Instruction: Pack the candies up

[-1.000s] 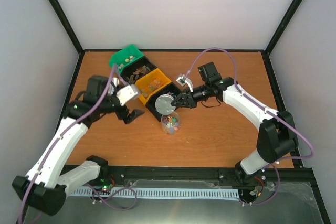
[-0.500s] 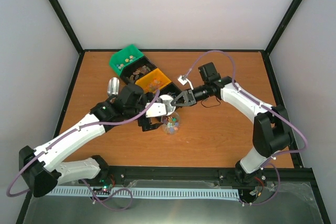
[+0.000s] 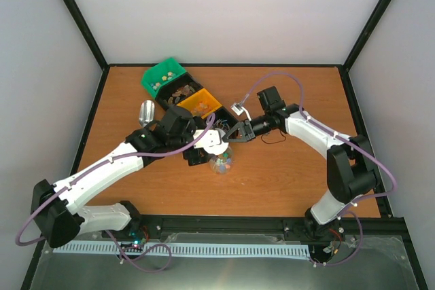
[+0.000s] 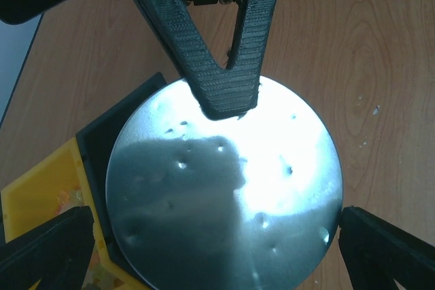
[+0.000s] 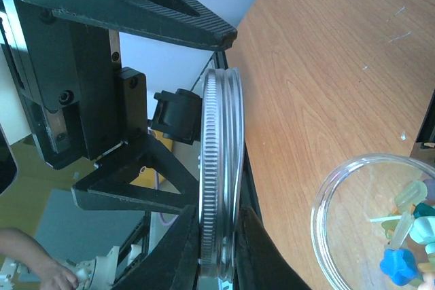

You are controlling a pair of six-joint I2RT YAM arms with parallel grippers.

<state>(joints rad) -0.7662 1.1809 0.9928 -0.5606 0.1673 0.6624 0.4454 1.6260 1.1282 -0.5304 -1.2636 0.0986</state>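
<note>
- Right claw (image 5: pixel 219 252) closed tight on the rim of the round silver lid (image 4: pixel 224 188), both fingers pinching one spot on its edge, lid lifted clear of the surface (image 3: pixel 292 181).
- Left claw (image 3: pixel 202 146) spread wide, with no hold on anything. One fingertip (image 4: pixel 61 242) off each side of the lid, close to the rim; contact impossible to judge.
- From the left wrist, lid seen face-on: small dents, a strong glare, a dark shadow across its lower left part.
- From the right wrist, lid seen edge-on, with a finely ridged band round its side.
- Candies (image 3: pixel 222 161) of mixed colours heaped in a clear jar (image 5: pixel 317 212), upright on the surface, mouth uncovered, just on the near side of the lid.
- More candies in three bins in a slanting row from far left toward the middle: green bin (image 3: pixel 163 76) farthest back, then black bin (image 3: pixel 183 91) with brownish pieces, then yellow bin, with a second black bin nearest the lid.
- Second black bin tucked under the lid's edge in the left wrist view.
- Small silver scoop (image 3: pixel 146 112) lying on the surface left of the bins, just beyond the left arm.
- Both arms reaching in toward the middle of the surface, claws tip to tip around the lid.
</note>
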